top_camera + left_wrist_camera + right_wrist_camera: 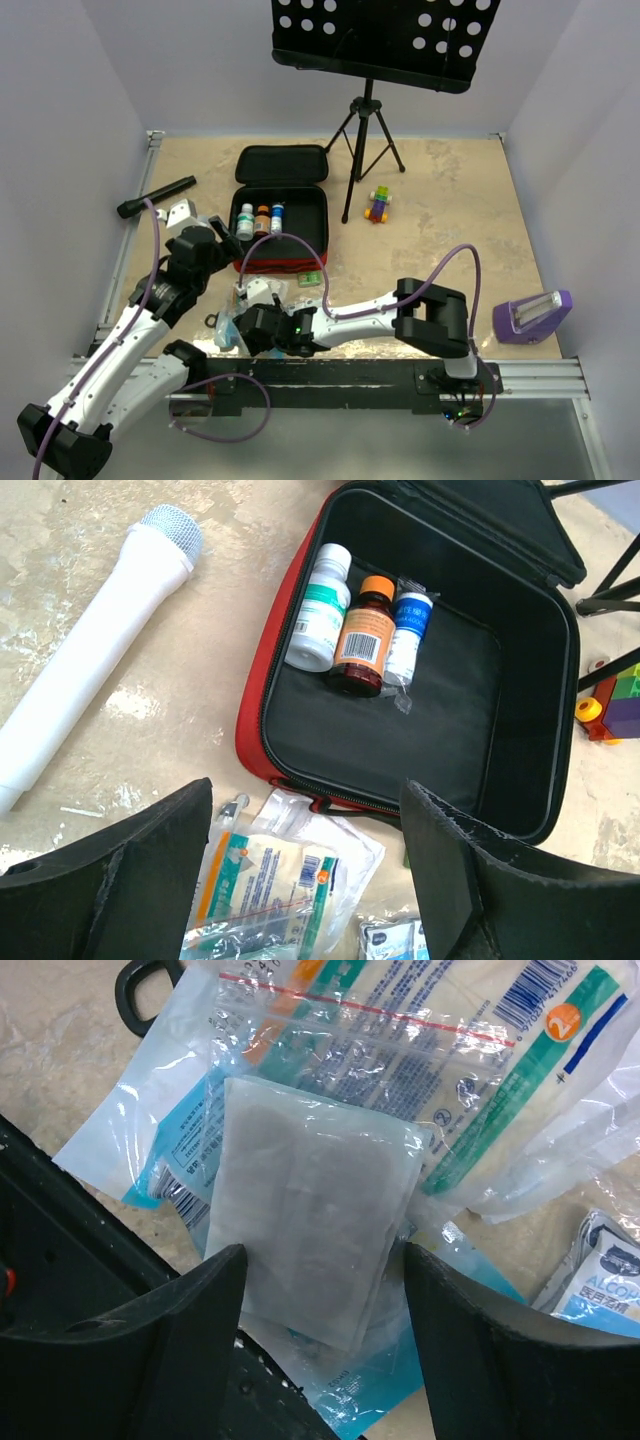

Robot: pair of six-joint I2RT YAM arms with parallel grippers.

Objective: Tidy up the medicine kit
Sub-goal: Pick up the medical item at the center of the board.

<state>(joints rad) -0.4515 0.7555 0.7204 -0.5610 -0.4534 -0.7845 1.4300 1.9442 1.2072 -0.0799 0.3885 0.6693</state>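
Note:
The medicine kit (pixel 300 238) lies open, a red zip case with black lining (pixel 400 735), its lid (pixel 282 163) folded back. Three small bottles (pixel 362 640) lie side by side at its left side. In front of the case is a loose pile of packets (pixel 262 298). My left gripper (pixel 305 810) hangs open above a clear zip bag of dressings (pixel 265 885), touching nothing. My right gripper (pixel 320 1260) is open low over the pile, its fingers either side of a flat translucent white packet (pixel 310 1210). Black scissors handle (pixel 145 985) pokes out beside the pile.
A white microphone-shaped object (pixel 100 650) lies left of the case. A black flashlight (pixel 157 197) is at the far left. A music stand's tripod (pixel 368 140) and a toy brick figure (pixel 378 204) stand right of the case. A purple device (pixel 532 317) sits at the right edge.

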